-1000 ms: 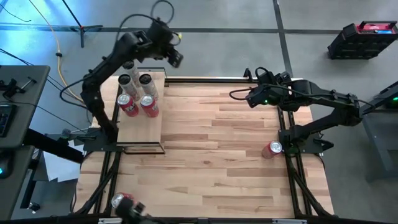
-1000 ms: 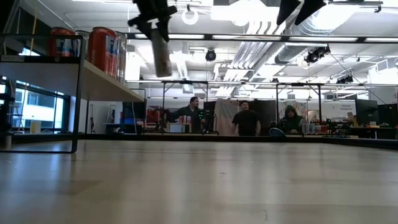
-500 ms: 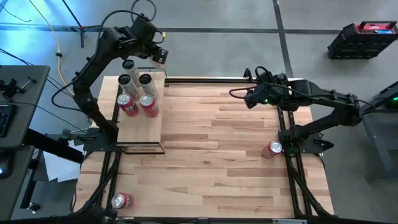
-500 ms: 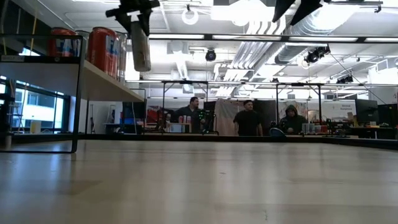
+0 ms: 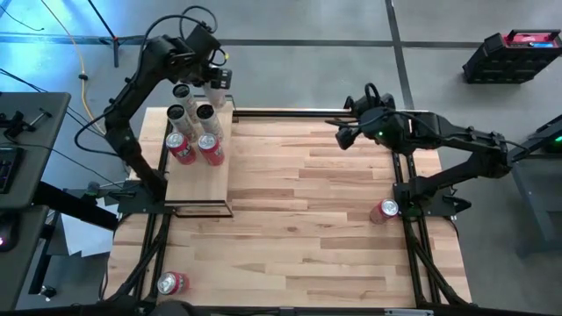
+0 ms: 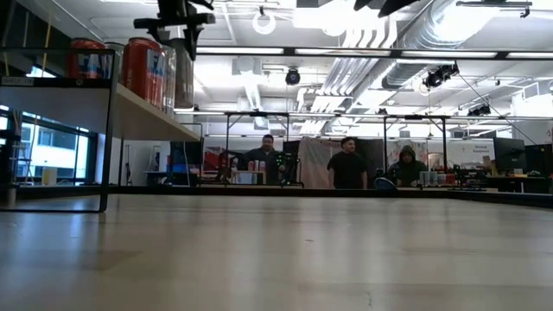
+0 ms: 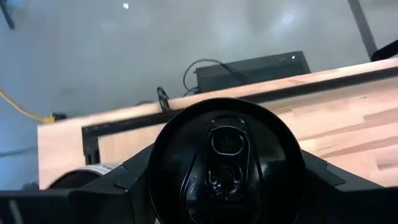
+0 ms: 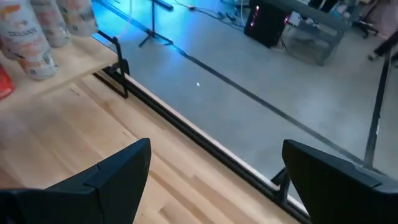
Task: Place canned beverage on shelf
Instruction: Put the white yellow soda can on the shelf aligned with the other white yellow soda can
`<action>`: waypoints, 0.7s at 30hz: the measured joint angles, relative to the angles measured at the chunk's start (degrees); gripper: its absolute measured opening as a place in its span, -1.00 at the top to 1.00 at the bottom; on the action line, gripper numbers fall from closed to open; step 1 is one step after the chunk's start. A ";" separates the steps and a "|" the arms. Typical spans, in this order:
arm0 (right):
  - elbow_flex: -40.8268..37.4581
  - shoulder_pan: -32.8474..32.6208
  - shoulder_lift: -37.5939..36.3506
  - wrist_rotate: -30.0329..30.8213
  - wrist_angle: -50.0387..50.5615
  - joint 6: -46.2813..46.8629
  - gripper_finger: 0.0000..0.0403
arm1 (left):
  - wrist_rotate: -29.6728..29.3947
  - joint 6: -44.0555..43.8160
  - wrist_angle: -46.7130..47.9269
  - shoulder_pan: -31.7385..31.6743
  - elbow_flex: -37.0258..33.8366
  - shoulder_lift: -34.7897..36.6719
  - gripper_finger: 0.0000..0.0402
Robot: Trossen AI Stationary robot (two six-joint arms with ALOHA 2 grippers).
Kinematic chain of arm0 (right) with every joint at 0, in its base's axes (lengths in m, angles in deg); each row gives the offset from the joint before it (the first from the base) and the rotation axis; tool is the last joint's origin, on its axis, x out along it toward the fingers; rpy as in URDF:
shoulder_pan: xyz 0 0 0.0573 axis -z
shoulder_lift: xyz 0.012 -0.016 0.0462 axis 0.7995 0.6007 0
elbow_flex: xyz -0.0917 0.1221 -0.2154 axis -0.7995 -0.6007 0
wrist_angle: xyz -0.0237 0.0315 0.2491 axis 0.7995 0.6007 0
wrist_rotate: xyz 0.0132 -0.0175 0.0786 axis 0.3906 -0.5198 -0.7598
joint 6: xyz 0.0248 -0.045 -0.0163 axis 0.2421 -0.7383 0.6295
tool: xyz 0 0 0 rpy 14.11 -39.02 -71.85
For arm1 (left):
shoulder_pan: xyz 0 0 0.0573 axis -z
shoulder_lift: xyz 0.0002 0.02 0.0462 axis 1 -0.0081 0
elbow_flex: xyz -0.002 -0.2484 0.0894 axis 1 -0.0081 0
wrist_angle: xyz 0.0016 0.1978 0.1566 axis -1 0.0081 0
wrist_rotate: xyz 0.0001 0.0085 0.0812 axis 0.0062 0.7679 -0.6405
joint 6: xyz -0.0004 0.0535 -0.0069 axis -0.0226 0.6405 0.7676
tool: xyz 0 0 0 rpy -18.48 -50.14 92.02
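My left gripper hangs high over the far end of the shelf, shut on a pale canned beverage; its dark top with the pull tab fills the left wrist view. On the shelf board stand three pale cans and two red cans, bottoms on the wood. My right gripper hovers open over the table's far right part, nothing between its fingers. My left gripper pinches the can's upper side wall between its two fingers, one on each opposite side. The fingers come from above, slanting down. The can hangs upright below them, lifted clear of the shelf and table.
A red can stands on the table by the right arm's base, another at the near left corner. The shelf's black frame stands at the left. People stand in the room beyond the far edge.
My left gripper has carried the can toward the table's left edge, from beside the shelf's far right corner to over its far end, rolling so the can now hangs upright instead of tilted. My right gripper has tipped upward and shifted slightly left.
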 joint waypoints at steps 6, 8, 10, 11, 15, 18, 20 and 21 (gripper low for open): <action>0.01 0.00 0.00 -0.01 -1.62 -1.66 -0.73 | 0.33 -2.84 1.87 -0.46 -0.04 -2.18 -0.19; 0.01 0.00 0.00 -0.15 -1.60 -1.68 -0.73 | 0.48 -3.81 1.79 -0.44 -0.04 -2.49 -0.19; 0.00 0.00 0.01 -0.81 -1.60 -2.24 -0.73 | 0.37 -4.03 2.05 -0.42 -0.04 -2.55 -0.19; -0.01 0.00 0.02 -0.96 -1.60 -2.88 -0.73 | 0.21 -4.13 1.99 -0.39 -0.04 -2.55 -0.19; -0.01 0.00 0.02 -0.99 -1.51 -4.56 -0.73 | -1.30 -4.99 1.99 0.09 -0.04 -2.38 -0.19; -0.01 0.00 0.02 -0.99 -1.49 -5.07 -0.73 | -2.31 -5.43 1.99 0.09 -0.04 -1.86 -0.19; -0.01 0.00 0.02 -1.02 -1.46 -5.07 -0.73 | -2.31 -5.46 2.00 0.06 -0.04 -1.81 -0.19; -0.01 0.00 0.02 -1.02 -1.46 -5.04 -0.73 | -2.29 -5.46 1.99 0.00 -0.04 -1.83 -0.19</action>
